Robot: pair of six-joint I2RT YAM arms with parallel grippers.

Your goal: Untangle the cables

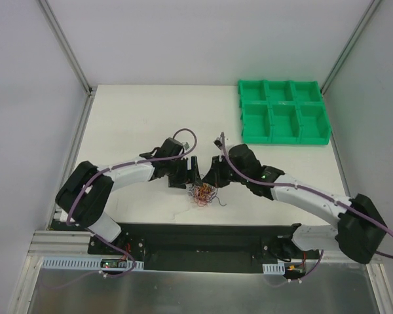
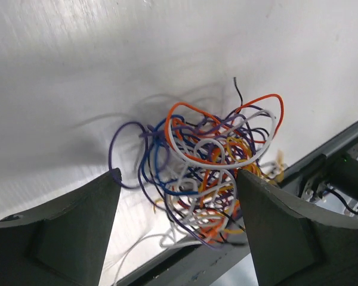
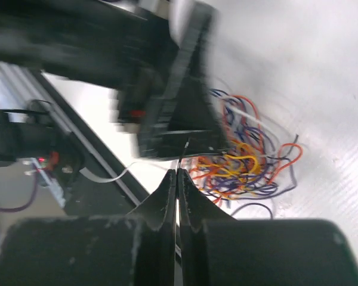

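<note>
Cables (image 2: 209, 173): thin wires w/ smooth, glossy plastic insulation; table (image 1: 137, 118) is white, smooth, semi-matt w/ faint streaks. Left gripper (image 2: 178, 179) fingers (image 2: 65, 232) look like dark grey matt plastic, slightly grainy; right gripper (image 3: 176, 176) fingers (image 3: 161, 208) same, edges scuffed. Bins (image 1: 285, 111) = green molded plastic, slight sheen; near-edge sheet (image 1: 196, 291) is brushed metal.

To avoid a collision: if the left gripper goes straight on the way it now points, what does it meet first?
The left gripper would probably meet the cables first, just ahead between its open jaws; depth is unclear.
</note>
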